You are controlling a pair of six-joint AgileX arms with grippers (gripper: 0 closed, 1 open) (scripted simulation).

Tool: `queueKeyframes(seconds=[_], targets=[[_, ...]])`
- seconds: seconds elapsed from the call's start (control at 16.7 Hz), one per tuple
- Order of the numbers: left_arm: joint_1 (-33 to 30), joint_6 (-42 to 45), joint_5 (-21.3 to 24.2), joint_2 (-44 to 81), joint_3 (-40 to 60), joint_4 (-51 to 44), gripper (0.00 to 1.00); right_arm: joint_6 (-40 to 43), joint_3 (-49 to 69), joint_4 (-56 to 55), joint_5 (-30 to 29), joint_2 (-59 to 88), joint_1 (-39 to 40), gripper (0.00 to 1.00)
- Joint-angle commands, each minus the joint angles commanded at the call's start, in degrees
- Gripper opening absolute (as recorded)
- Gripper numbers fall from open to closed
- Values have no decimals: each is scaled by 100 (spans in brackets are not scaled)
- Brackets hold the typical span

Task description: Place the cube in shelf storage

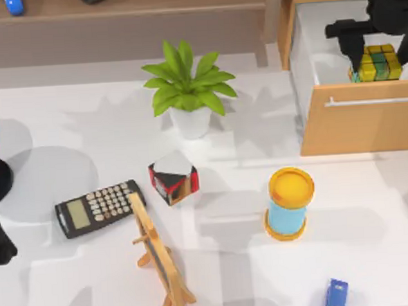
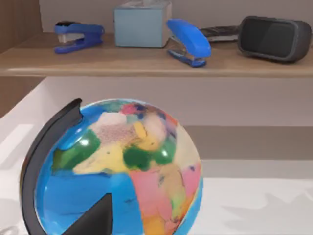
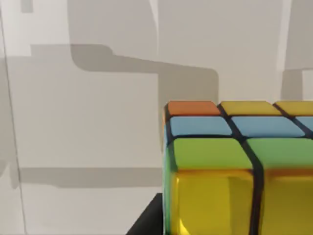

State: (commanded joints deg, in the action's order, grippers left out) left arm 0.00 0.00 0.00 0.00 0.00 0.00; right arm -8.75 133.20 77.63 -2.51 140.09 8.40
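Over the open drawer (image 1: 360,119) at the tabletop's right rear, the right end effector (image 1: 375,63) reaches down around the cube (image 1: 376,63), which sits inside the drawer; whether its fingers are closed on it cannot be told. The step appears to be the pick-up. Next, the cube must be lifted out and carried left to the shelf (image 1: 146,7). The left arm waits at the left edge beside the globe (image 2: 120,171).

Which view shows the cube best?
Right wrist view: the cube is close, its tiles and grid lines plain. The top view shows it small, inside the drawer under the right gripper.
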Motion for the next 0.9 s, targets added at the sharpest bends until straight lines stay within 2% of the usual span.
queueKeyframes(seconds=[0.18,0.42,0.66,0.9], targets=[[0,0,0,0,0,0,100,492,-75,-145,-377,-640,432,0],[0,0,0,0,0,0,100,1165,-159,-1072,-546,-1641,1753,0],[0,0,0,0,0,0,100,1531,62,-2766,-582,-2176,3315,0],[0,0,0,0,0,0,100,1723,66,-4792,-887,-2428,4119,0]])
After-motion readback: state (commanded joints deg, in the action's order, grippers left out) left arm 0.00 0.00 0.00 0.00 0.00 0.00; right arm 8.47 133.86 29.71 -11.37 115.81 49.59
